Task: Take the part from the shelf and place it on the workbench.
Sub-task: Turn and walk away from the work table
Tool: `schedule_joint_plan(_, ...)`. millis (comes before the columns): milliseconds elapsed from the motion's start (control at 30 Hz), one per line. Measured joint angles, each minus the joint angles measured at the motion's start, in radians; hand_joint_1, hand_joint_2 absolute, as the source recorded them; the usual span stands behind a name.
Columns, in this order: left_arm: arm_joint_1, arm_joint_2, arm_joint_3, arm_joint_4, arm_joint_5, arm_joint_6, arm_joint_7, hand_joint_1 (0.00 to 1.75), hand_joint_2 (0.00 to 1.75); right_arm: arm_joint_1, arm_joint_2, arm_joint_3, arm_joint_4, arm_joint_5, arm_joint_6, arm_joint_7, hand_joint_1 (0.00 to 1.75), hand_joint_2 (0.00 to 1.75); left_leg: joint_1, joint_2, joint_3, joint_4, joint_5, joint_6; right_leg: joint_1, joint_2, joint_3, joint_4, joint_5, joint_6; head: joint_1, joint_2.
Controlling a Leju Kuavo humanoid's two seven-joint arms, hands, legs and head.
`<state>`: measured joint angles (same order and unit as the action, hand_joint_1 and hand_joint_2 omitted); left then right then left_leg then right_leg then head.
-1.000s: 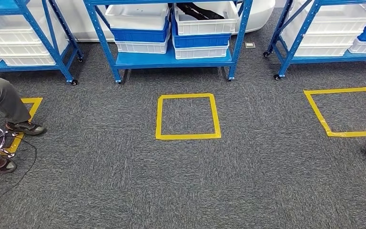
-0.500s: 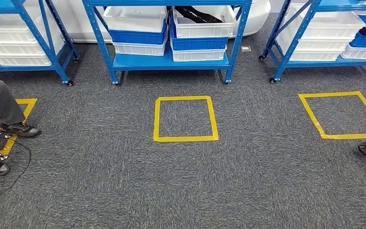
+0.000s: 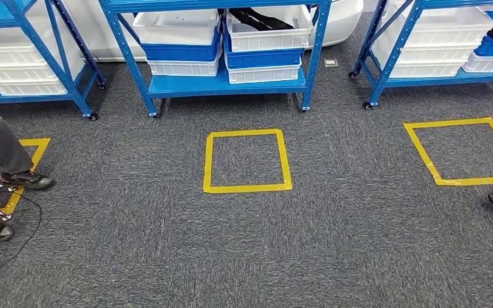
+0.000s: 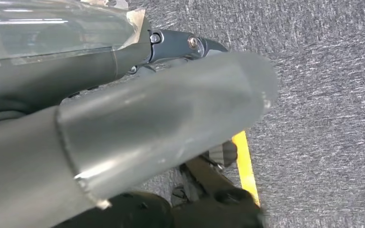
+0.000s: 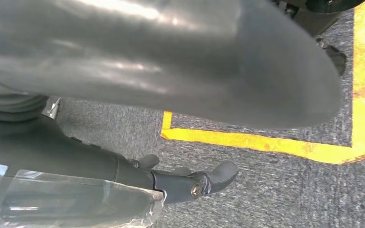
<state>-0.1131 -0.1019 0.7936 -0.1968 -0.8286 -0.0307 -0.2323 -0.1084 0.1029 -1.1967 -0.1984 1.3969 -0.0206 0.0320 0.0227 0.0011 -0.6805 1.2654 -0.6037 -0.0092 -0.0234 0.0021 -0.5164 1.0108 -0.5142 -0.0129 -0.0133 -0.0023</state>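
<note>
Blue metal shelf [image 3: 224, 83] ahead across grey carpet [image 3: 231, 256], yellow tape square [image 3: 247, 160] between; dark part [image 3: 260, 17] lying slantwise in upper white bin [image 3: 269, 35]; left robot hand [image 4: 180, 45] and right robot hand [image 5: 190, 183] hanging empty, fingers apart

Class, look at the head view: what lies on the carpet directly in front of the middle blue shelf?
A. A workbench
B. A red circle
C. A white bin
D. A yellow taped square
D: a yellow taped square outlines a patch of grey carpet just before the middle blue shelf.
</note>
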Motion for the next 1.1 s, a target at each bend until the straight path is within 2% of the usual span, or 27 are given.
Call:
schedule_joint_plan(33, 0.001, 0.001, -0.001, 0.000, 0.000, 0.000, 0.000, 0.00, 0.00, 0.001, 0.000, 0.000, 0.000, 0.000, 0.000, 0.000, 0.00, 0.00, 0.000, 0.000, -0.031, 0.038, 0.000, 0.001, 0.003, 0.001, 0.006, 0.000, -0.005, -0.002, 0.000, 0.000)
schedule_joint_plan(67, 0.001, 0.001, -0.002, 0.000, 0.000, 0.001, 0.000, 0.00, 0.00, 0.001, 0.000, 0.000, 0.000, 0.000, 0.000, 0.000, 0.00, 0.00, -0.001, 0.000, -0.044, 0.038, 0.022, 0.005, 0.005, 0.003, 0.013, 0.000, -0.011, -0.004, 0.000, 0.000)
schedule_joint_plan(100, 0.001, 0.002, -0.003, 0.000, 0.000, 0.001, 0.000, 0.00, 0.00, 0.002, 0.000, 0.000, 0.000, 0.000, 0.000, 0.000, 0.00, 0.00, -0.002, 0.000, -0.035, -0.005, 0.063, 0.012, 0.008, 0.005, 0.022, 0.000, -0.018, -0.003, 0.000, 0.000)
schedule_joint_plan(133, 0.001, 0.002, -0.004, 0.000, 0.000, 0.001, 0.000, 0.00, 0.00, 0.002, 0.001, 0.000, 0.000, 0.000, 0.000, 0.000, 0.00, 0.00, -0.005, 0.000, -0.011, -0.074, 0.110, 0.021, 0.009, 0.007, 0.030, 0.000, -0.026, -0.002, 0.000, 0.000)
schedule_joint_plan(167, 0.000, 0.004, -0.004, 0.000, 0.000, 0.002, 0.000, 0.00, 0.00, 0.001, 0.002, 0.000, 0.000, 0.000, 0.000, 0.000, 0.00, 0.00, -0.009, 0.000, 0.014, -0.138, 0.144, 0.030, 0.012, 0.008, 0.038, -0.001, -0.035, 0.000, 0.001, 0.000)
schedule_joint_plan(200, -0.001, 0.004, -0.004, 0.000, 0.000, 0.002, 0.000, 0.00, 0.00, 0.000, 0.003, 0.000, 0.000, 0.000, 0.000, 0.000, 0.00, 0.00, -0.013, 0.001, 0.035, -0.188, 0.163, 0.037, 0.014, 0.009, 0.043, -0.003, -0.043, 0.005, 0.001, 0.000)
schedule_joint_plan(233, -0.002, 0.005, -0.005, 0.000, 0.000, 0.002, 0.000, 0.00, 0.00, -0.001, 0.004, 0.000, 0.000, 0.000, 0.000, 0.000, 0.00, 0.00, -0.018, 0.002, 0.048, -0.215, 0.166, 0.043, 0.015, 0.009, 0.047, -0.009, -0.050, 0.010, 0.001, 0.000)
schedule_joint_plan(300, -0.004, 0.006, -0.005, -0.001, 0.000, 0.003, 0.000, 0.00, 0.00, -0.001, 0.004, 0.000, 0.000, 0.000, 0.000, 0.000, 0.00, 0.00, -0.023, 0.001, 0.061, -0.235, 0.155, 0.051, 0.018, 0.008, 0.066, -0.011, -0.046, 0.026, 0.001, 0.000)
schedule_joint_plan(367, -0.003, 0.006, -0.005, -0.001, 0.000, 0.003, 0.001, 0.00, 0.00, 0.000, 0.003, 0.000, 0.000, 0.000, 0.000, 0.000, 0.00, 0.00, -0.021, -0.002, 0.089, -0.257, 0.154, 0.064, 0.020, 0.006, 0.074, 0.012, -0.049, 0.033, 0.000, 0.000)
schedule_joint_plan(400, -0.003, 0.006, -0.005, -0.002, 0.000, 0.003, 0.001, 0.00, 0.00, -0.001, 0.003, 0.000, 0.000, 0.000, 0.000, 0.000, 0.00, 0.00, -0.019, -0.003, 0.103, -0.264, 0.153, 0.070, 0.019, 0.006, 0.059, 0.044, -0.062, 0.031, 0.000, 0.000)
schedule_joint_plan(467, -0.004, 0.007, -0.005, -0.002, 0.000, 0.003, 0.001, 0.00, 0.00, -0.002, 0.002, 0.000, 0.000, 0.000, 0.000, -0.001, 0.00, 0.00, -0.017, -0.004, 0.121, -0.270, 0.144, 0.076, 0.015, 0.005, -0.014, 0.160, -0.105, 0.026, 0.001, 0.000)
schedule_joint_plan(533, -0.003, 0.007, -0.005, -0.003, 0.001, 0.003, 0.001, 0.00, 0.00, 0.000, 0.002, 0.000, 0.000, 0.000, 0.000, -0.001, 0.00, 0.00, -0.017, -0.006, 0.133, -0.269, 0.131, 0.074, 0.010, 0.005, -0.093, 0.253, -0.134, 0.037, 0.003, 0.000)
schedule_joint_plan(567, -0.002, 0.007, -0.005, -0.002, 0.001, 0.003, 0.001, 0.00, 0.00, 0.002, 0.001, 0.000, 0.000, 0.000, 0.000, -0.001, 0.00, 0.00, -0.017, -0.008, 0.142, -0.269, 0.122, 0.071, 0.008, 0.005, -0.112, 0.254, -0.127, 0.048, 0.003, 0.000)
schedule_joint_plan(600, 0.000, 0.006, -0.005, -0.002, 0.001, 0.003, 0.001, 0.00, 0.00, 0.004, 0.000, 0.000, 0.000, 0.000, 0.000, -0.001, 0.00, 0.00, -0.016, -0.009, 0.153, -0.269, 0.114, 0.068, 0.005, 0.005, -0.114, 0.219, -0.101, 0.059, 0.003, 0.000)
schedule_joint_plan(667, 0.003, 0.004, -0.005, -0.002, 0.001, 0.002, 0.001, 0.00, 0.00, 0.008, -0.001, 0.000, 0.001, -0.002, 0.000, -0.002, 0.00, 0.00, -0.014, -0.010, 0.179, -0.268, 0.093, 0.057, -0.002, 0.000, -0.090, 0.093, -0.011, 0.080, 0.004, 0.000)
schedule_joint_plan(700, 0.003, 0.004, -0.005, -0.002, 0.001, 0.002, 0.000, 0.00, 0.00, 0.008, -0.001, 0.000, 0.001, -0.003, 0.000, -0.004, 0.00, 0.00, -0.014, -0.010, 0.190, -0.267, 0.083, 0.050, -0.002, -0.006, -0.080, 0.046, 0.015, 0.079, 0.004, 0.000)
schedule_joint_plan(733, 0.003, 0.004, -0.005, -0.002, 0.001, 0.003, -0.001, 0.00, 0.00, 0.008, -0.001, 0.000, 0.001, -0.005, 0.000, -0.006, 0.00, 0.00, -0.015, -0.009, 0.198, -0.267, 0.073, 0.043, 0.001, -0.012, -0.069, 0.020, 0.029, 0.072, 0.005, 0.000)
schedule_joint_plan(800, 0.004, 0.004, -0.005, -0.003, 0.001, 0.005, -0.002, 0.00, 0.00, 0.011, 0.000, 0.000, 0.001, -0.006, 0.000, -0.011, 0.00, 0.00, -0.016, -0.006, 0.211, -0.256, 0.064, 0.028, 0.007, -0.017, -0.060, 0.018, 0.022, 0.042, 0.002, 0.000)
schedule_joint_plan(867, 0.006, 0.005, -0.005, -0.003, 0.001, 0.006, -0.003, 0.00, 0.00, 0.011, 0.000, 0.001, 0.001, -0.006, 0.001, -0.014, 0.00, 0.00, -0.014, -0.004, 0.210, -0.224, 0.057, 0.019, 0.002, -0.012, -0.039, 0.016, 0.025, 0.022, -0.003, 0.000)
schedule_joint_plan(933, 0.005, 0.006, -0.005, -0.003, 0.001, 0.007, -0.004, 0.00, 0.00, 0.007, 0.000, 0.002, 0.001, -0.005, 0.005, -0.016, 0.00, 0.00, -0.011, -0.004, 0.173, -0.151, 0.026, 0.014, 0.000, -0.009, -0.020, 0.013, 0.018, 0.011, -0.006, 0.000)
schedule_joint_plan(1000, 0.006, 0.006, -0.005, -0.003, 0.001, 0.008, -0.004, 0.00, 0.00, 0.005, -0.001, 0.005, 0.001, -0.002, 0.013, -0.020, 0.00, 0.00, -0.010, -0.004, 0.098, -0.043, -0.022, 0.010, 0.003, -0.007, -0.014, 0.013, 0.011, 0.003, -0.008, 0.000)
schedule_joint_plan(1033, 0.008, 0.006, -0.005, -0.003, 0.001, 0.009, -0.004, 0.00, 0.00, 0.005, -0.001, 0.006, 0.001, -0.001, 0.017, -0.022, 0.00, 0.00, -0.010, -0.004, 0.060, -0.002, -0.036, 0.008, 0.005, -0.007, -0.011, 0.013, 0.007, -0.001, -0.008, 0.000)
schedule_joint_plan(1067, 0.010, 0.006, -0.005, -0.003, 0.001, 0.010, -0.005, 0.00, 0.00, 0.006, -0.001, 0.007, 0.001, 0.001, 0.021, -0.026, 0.00, 0.00, -0.010, -0.004, 0.032, 0.015, -0.033, 0.009, 0.006, -0.006, -0.007, 0.013, 0.003, -0.003, -0.008, 0.000)
schedule_joint_plan(1100, 0.012, 0.007, -0.005, -0.003, 0.001, 0.011, -0.005, 0.00, 0.00, 0.007, -0.001, 0.009, 0.001, 0.002, 0.023, -0.029, 0.00, 0.00, -0.011, -0.003, 0.020, -0.003, -0.005, 0.013, 0.008, -0.006, -0.001, 0.013, -0.003, -0.004, -0.008, 0.000)
